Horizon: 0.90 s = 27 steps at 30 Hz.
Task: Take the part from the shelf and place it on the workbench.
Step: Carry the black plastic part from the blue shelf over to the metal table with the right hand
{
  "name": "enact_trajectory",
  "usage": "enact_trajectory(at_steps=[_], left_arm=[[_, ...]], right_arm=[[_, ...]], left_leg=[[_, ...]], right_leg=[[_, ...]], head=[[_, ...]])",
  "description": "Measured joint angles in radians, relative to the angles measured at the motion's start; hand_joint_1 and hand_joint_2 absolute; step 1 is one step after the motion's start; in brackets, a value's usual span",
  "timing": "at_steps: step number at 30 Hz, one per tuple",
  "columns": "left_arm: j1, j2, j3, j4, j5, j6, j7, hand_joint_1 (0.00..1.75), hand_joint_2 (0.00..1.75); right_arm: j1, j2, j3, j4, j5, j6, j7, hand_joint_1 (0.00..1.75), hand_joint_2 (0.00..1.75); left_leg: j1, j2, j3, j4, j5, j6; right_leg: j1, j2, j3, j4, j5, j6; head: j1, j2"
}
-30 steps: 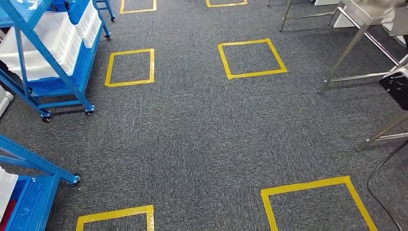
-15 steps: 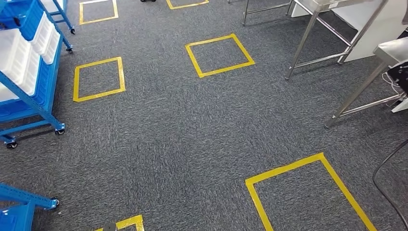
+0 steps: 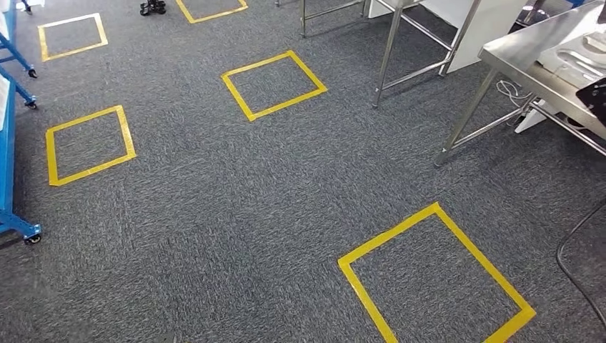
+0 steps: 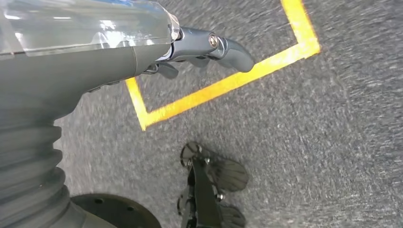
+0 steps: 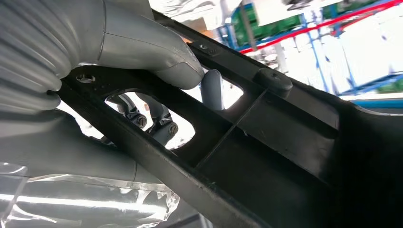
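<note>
The black plastic part is a ribbed, cut-out moulding. My right hand grips it, thumb pressed on one face and darker fingers showing through a cut-out. In the head view a corner of the part shows at the right edge, in front of the steel workbench. My left hand hangs over the carpet with nothing in it, its dark fingers loosely extended.
A white tray lies on the workbench. A second steel frame stands behind it. The blue wheeled shelf is at the far left. Yellow tape squares mark the grey carpet. A black cable runs along the right.
The camera has turned right: the blue shelves have slid off to the left, and the workbench top has come into view at the upper right.
</note>
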Motion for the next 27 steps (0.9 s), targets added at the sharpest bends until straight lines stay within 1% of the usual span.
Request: enact_trajectory(at_steps=[1, 2, 3, 4, 5, 6, 7, 8, 9, 10, 11, 12, 13, 14, 15, 16, 17, 18, 19, 20, 21, 22, 23, 24, 25, 26, 27], left_arm=[[-0.001, 0.000, 0.000, 0.000, 0.000, -0.001, 0.000, 0.00, 1.75], [-0.003, 0.000, 0.000, 0.000, 0.001, -0.001, 0.000, 0.00, 1.75], [-0.004, 0.000, 0.000, 0.000, 0.001, -0.002, 0.000, 0.00, 1.75], [-0.004, 0.000, 0.001, 0.000, 0.002, -0.003, 0.001, 0.00, 1.75], [-0.003, 0.000, 0.002, 0.000, 0.003, -0.004, 0.001, 0.00, 1.75], [-0.003, 0.000, 0.003, 0.000, 0.004, -0.005, 0.002, 0.00, 1.75], [-0.003, 0.000, 0.005, 0.000, 0.004, -0.005, 0.002, 0.00, 1.75], [-0.003, 0.000, 0.007, 0.000, 0.005, -0.006, 0.002, 0.00, 1.75], [-0.004, -0.001, 0.010, 0.000, 0.006, -0.006, 0.002, 0.00, 1.75], [-0.005, -0.002, 0.012, 0.000, 0.006, -0.006, 0.002, 0.00, 1.75], [-0.005, -0.002, 0.014, 0.000, 0.007, -0.006, 0.002, 0.00, 1.75], [-0.006, -0.002, 0.015, 0.000, 0.009, -0.005, 0.001, 0.00, 1.75], [-0.007, -0.002, 0.016, 0.000, 0.011, -0.005, 0.001, 0.00, 1.75], [-0.008, -0.002, 0.017, 0.000, 0.014, -0.004, 0.001, 0.00, 1.75], [-0.008, -0.002, 0.018, 0.000, 0.017, -0.004, 0.002, 0.00, 1.75], [-0.009, -0.002, 0.019, 0.000, 0.019, -0.002, 0.002, 0.00, 1.75], [-0.009, -0.002, 0.020, 0.000, 0.019, 0.001, 0.004, 0.00, 1.75], [-0.010, -0.002, 0.021, 0.000, 0.020, 0.005, 0.005, 0.00, 1.75], [-0.009, -0.002, 0.022, 0.000, 0.021, 0.010, 0.006, 0.00, 1.75], [-0.009, -0.002, 0.024, 0.000, 0.021, 0.015, 0.007, 0.00, 1.75], [-0.008, -0.002, 0.026, 0.000, 0.021, 0.020, 0.008, 0.00, 1.75], [-0.008, -0.002, 0.028, 0.000, 0.022, 0.022, 0.009, 0.00, 1.75], [-0.008, -0.002, 0.030, 0.000, 0.021, 0.024, 0.009, 0.00, 1.75], [-0.008, -0.003, 0.031, 0.000, 0.021, 0.025, 0.009, 0.00, 1.75], [-0.009, -0.003, 0.033, 0.000, 0.021, 0.024, 0.009, 0.00, 1.75], [-0.008, -0.002, 0.035, 0.000, 0.021, 0.024, 0.008, 0.00, 1.75], [-0.008, -0.002, 0.037, 0.000, 0.020, 0.023, 0.007, 0.00, 1.75]], right_arm=[[-0.005, 0.000, 0.002, 0.006, 0.003, 0.002, 0.001, 1.75, 1.75], [-0.012, -0.002, 0.005, 0.012, 0.005, 0.003, 0.002, 1.75, 1.75], [-0.022, -0.002, 0.007, 0.018, 0.006, 0.005, 0.002, 1.75, 1.75], [-0.031, -0.002, 0.011, 0.025, 0.008, 0.005, 0.001, 1.75, 1.75], [-0.042, 0.000, 0.016, 0.033, 0.010, 0.006, -0.001, 1.75, 1.75], [-0.051, 0.004, 0.024, 0.043, 0.012, 0.005, -0.003, 1.75, 1.75], [-0.059, 0.008, 0.032, 0.055, 0.015, 0.004, -0.006, 1.75, 1.75], [-0.068, 0.013, 0.043, 0.070, 0.017, 0.003, -0.010, 1.75, 1.75], [-0.077, 0.018, 0.054, 0.083, 0.019, 0.001, -0.012, 1.75, 1.75], [-0.086, 0.022, 0.062, 0.095, 0.020, -0.001, -0.015, 1.75, 1.75], [-0.096, 0.027, 0.070, 0.106, 0.020, -0.004, -0.016, 1.75, 1.75], [-0.105, 0.032, 0.076, 0.113, 0.021, -0.006, -0.017, 1.75, 1.75], [-0.112, 0.036, 0.081, 0.121, 0.021, -0.009, -0.018, 1.75, 1.75], [-0.117, 0.040, 0.085, 0.128, 0.021, -0.011, -0.018, 1.75, 1.75], [-0.120, 0.042, 0.090, 0.135, 0.022, -0.012, -0.019, 1.75, 1.75], [-0.123, 0.045, 0.094, 0.141, 0.022, -0.012, -0.020, 1.75, 1.75], [-0.127, 0.048, 0.097, 0.147, 0.022, -0.012, -0.022, 1.75, 1.75], [-0.134, 0.054, 0.102, 0.154, 0.022, -0.013, -0.024, 1.75, 1.75], [-0.140, 0.062, 0.108, 0.162, 0.023, -0.014, -0.027, 1.75, 1.75], [-0.147, 0.073, 0.115, 0.171, 0.025, -0.015, -0.030, 1.75, 1.75], [-0.150, 0.086, 0.123, 0.180, 0.027, -0.016, -0.033, 1.75, 1.75], [-0.151, 0.096, 0.131, 0.190, 0.029, -0.017, -0.034, 1.75, 1.75], [-0.152, 0.104, 0.136, 0.199, 0.030, -0.018, -0.034, 1.75, 1.75], [-0.153, 0.110, 0.140, 0.207, 0.031, -0.018, -0.034, 1.75, 1.75], [-0.155, 0.115, 0.143, 0.214, 0.031, -0.018, -0.033, 1.75, 1.75], [-0.159, 0.119, 0.144, 0.219, 0.031, -0.018, -0.033, 1.75, 1.75], [-0.164, 0.122, 0.146, 0.224, 0.032, -0.017, -0.033, 1.75, 1.75]], left_leg=[[0.000, 0.012, 0.004, -0.008, 0.005, 0.005], [0.001, 0.025, 0.007, -0.018, 0.011, 0.012], [0.003, 0.038, 0.009, -0.028, 0.017, 0.017], [0.003, 0.050, 0.010, -0.033, 0.021, 0.020], [0.002, 0.062, 0.010, -0.035, 0.021, 0.023], [0.002, 0.076, 0.009, -0.034, 0.021, 0.023], [0.002, 0.089, 0.010, -0.033, 0.019, 0.023], [0.003, 0.104, 0.010, -0.032, 0.017, 0.021], [0.004, 0.118, 0.011, -0.029, 0.013, 0.019], [0.004, 0.130, 0.011, -0.024, 0.009, 0.015], [0.002, 0.141, 0.011, -0.017, 0.002, 0.010], [0.000, 0.151, 0.011, -0.010, -0.004, 0.005], [-0.004, 0.161, 0.011, -0.005, -0.009, 0.000], [-0.007, 0.171, 0.012, -0.003, -0.012, -0.005], [-0.007, 0.182, 0.015, -0.002, -0.015, -0.010], [-0.006, 0.187, 0.016, -0.001, -0.020, -0.016], [-0.003, 0.174, 0.013, 0.010, -0.030, -0.022], [0.000, 0.150, 0.000, 0.040, -0.051, -0.028], [0.004, 0.120, -0.022, 0.092, -0.080, -0.032], [0.006, 0.094, -0.053, 0.160, -0.112, -0.036], [0.007, 0.082, -0.087, 0.230, -0.139, -0.038], [0.007, 0.078, -0.113, 0.280, -0.151, -0.038], [0.007, 0.077, -0.124, 0.295, -0.144, -0.037], [0.007, 0.074, -0.117, 0.269, -0.117, -0.034], [0.008, 0.064, -0.094, 0.209, -0.079, -0.030], [0.008, 0.040, -0.064, 0.137, -0.043, -0.024], [0.010, 0.017, -0.037, 0.073, -0.017, -0.019]], right_leg=[[-0.001, 0.000, -0.002, -0.001, 0.000, 0.005], [0.001, -0.018, -0.009, 0.009, -0.009, 0.008], [0.004, -0.045, -0.023, 0.038, -0.029, 0.010], [0.005, -0.079, -0.045, 0.087, -0.059, 0.009], [0.007, -0.103, -0.074, 0.152, -0.092, 0.011], [0.005, -0.115, -0.101, 0.214, -0.117, 0.014], [0.003, -0.121, -0.118, 0.254, -0.126, 0.017], [0.001, -0.127, -0.118, 0.259, -0.117, 0.020], [-0.001, -0.135, -0.097, 0.223, -0.092, 0.024], [-0.002, -0.152, -0.060, 0.157, -0.058, 0.026], [0.002, -0.180, -0.024, 0.090, -0.036, 0.025], [0.005, -0.200, 0.003, 0.039, -0.021, 0.022], [0.009, -0.212, 0.016, 0.010, -0.016, 0.017], [0.013, -0.212, 0.016, 0.005, -0.020, 0.011], [0.012, -0.196, 0.013, 0.005, -0.018, 0.004], [0.010, -0.184, 0.013, 0.004, -0.017, -0.001], [0.008, -0.172, 0.012, 0.003, -0.016, -0.007], [0.005, -0.160, 0.012, 0.002, -0.014, -0.013], [0.003, -0.148, 0.012, 0.001, -0.012, -0.018], [0.003, -0.134, 0.010, 0.001, -0.011, -0.023], [0.004, -0.119, 0.010, 0.001, -0.010, -0.025], [0.005, -0.103, 0.009, 0.001, -0.009, -0.026], [0.006, -0.088, 0.009, 0.002, -0.008, -0.026], [0.007, -0.073, 0.010, 0.002, -0.008, -0.025], [0.007, -0.059, 0.010, 0.003, -0.007, -0.024], [0.007, -0.046, 0.009, 0.004, -0.006, -0.022], [0.007, -0.033, 0.007, 0.005, -0.005, -0.018]], head=[[0.000, 0.000], [0.000, 0.000], [0.000, 0.000], [0.000, 0.000], [0.001, 0.000], [0.001, 0.000], [0.001, 0.000], [0.001, 0.000], [0.001, 0.000], [0.001, 0.000], [0.001, 0.000], [0.000, 0.000], [0.000, 0.000], [0.000, 0.000], [0.000, 0.000], [0.000, 0.000], [0.000, 0.000], [0.000, 0.000], [0.000, 0.000], [0.000, 0.000], [0.000, 0.000], [0.000, 0.000], [0.000, 0.000], [0.000, 0.000], [0.000, 0.000], [0.000, 0.000], [0.000, 0.000]])
